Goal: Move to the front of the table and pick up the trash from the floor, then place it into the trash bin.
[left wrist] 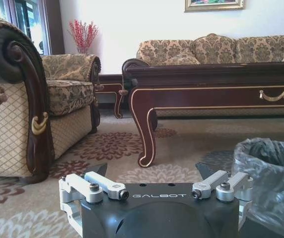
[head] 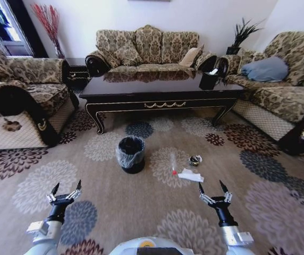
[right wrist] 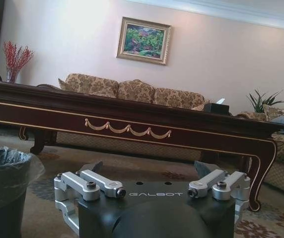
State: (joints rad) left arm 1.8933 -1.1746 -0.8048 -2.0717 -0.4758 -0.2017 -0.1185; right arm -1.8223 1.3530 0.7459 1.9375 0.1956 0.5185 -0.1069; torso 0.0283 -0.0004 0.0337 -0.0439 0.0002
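Both arms are hanging low over the carpet (head: 152,212) at the near edge, left gripper (head: 67,187) and right gripper (head: 212,187) each with fingers spread wide and holding nothing. Open patterned floor is lying between them and running ahead. Just past the right gripper the trash is sitting on the carpet: crumpled white paper (head: 191,175), a clear tube with red tip (head: 173,162) just beside it, a small shiny wrapper (head: 195,159) slightly farther. The trash bin (head: 130,153), black with a grey bag liner, is standing left of the litter, apart from it, clear floor all round. Beyond, the table (head: 162,93) is spanning the middle, its front edge facing the robot, a black tissue box (head: 209,79) sitting near its right end. Sofas are closing in the left, right and far sides
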